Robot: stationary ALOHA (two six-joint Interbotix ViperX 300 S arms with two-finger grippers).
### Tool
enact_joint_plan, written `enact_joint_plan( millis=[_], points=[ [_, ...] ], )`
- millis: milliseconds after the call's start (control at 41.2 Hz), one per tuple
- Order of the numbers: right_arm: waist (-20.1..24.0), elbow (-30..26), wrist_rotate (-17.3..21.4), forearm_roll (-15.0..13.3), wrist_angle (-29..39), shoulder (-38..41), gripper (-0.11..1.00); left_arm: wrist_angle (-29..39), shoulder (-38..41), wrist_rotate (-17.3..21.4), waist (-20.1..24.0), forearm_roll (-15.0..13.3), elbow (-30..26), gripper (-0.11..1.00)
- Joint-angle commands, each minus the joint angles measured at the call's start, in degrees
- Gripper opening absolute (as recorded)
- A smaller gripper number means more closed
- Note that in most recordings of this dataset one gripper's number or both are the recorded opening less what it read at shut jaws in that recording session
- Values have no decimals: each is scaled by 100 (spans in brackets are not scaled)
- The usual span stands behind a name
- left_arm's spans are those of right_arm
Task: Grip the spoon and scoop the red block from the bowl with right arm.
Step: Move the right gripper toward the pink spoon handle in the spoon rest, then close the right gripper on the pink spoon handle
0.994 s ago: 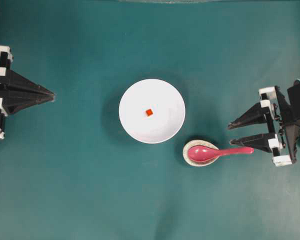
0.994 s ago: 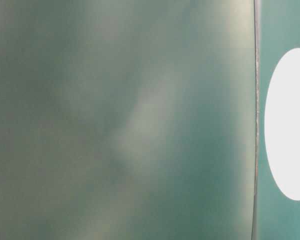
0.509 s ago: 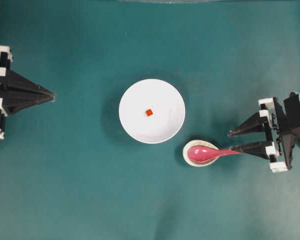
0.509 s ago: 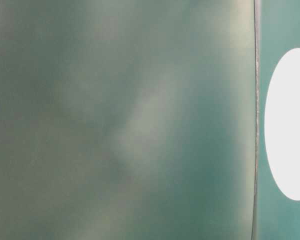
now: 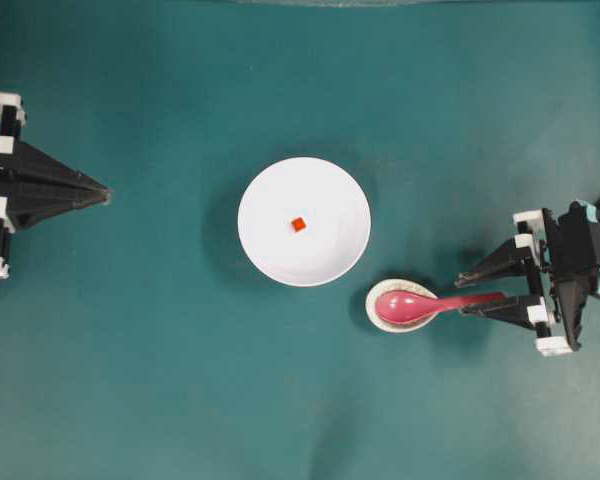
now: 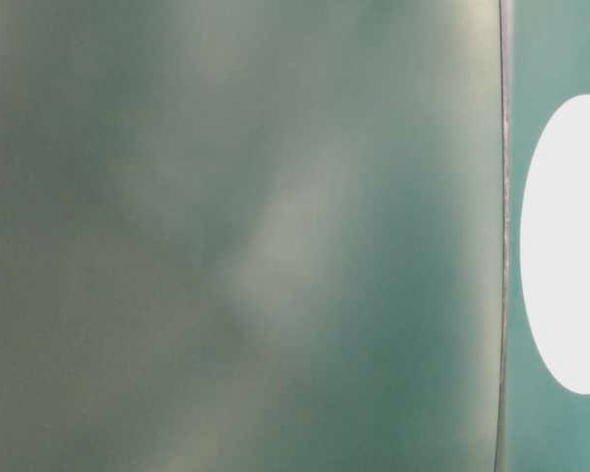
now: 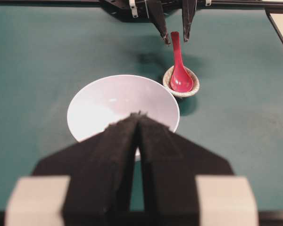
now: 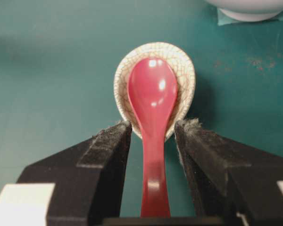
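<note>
The spoon [image 5: 420, 305] is lying lengthwise, handle pointing away from the bowl [image 5: 304, 222] between the right gripper's [image 5: 468, 290] wide-spread jaws, on teal table [image 5: 180, 380].

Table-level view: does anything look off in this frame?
Yes. It is almost wholly a blurred grey-green surface, with only the edge of the white bowl at the right; neither the spoon nor either hand appears there.

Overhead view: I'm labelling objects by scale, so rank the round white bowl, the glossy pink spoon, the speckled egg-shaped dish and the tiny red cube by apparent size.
1. Round white bowl
2. Glossy pink spoon
3. Speckled egg-shaped dish, shorter than the spoon though wider
4. Tiny red cube
</note>
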Motion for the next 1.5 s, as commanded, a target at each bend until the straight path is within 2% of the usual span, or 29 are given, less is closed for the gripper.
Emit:
enact_joint_plan(
  millis=[0,194,412,1480],
  points=[
    [44,-62,0,9,-176,114,49,-18,26,9,0,18,-132,0],
    [70,-88,-9,9,-580,563,49,-18,26,9,0,9,-132,0],
    [202,-158,-9,9,-650,949,49,-18,26,9,-9,18,-132,0],
    [202,-88,-44,18,-650,967,46,-18,26,9,-9,18,-132,0]
  ],
)
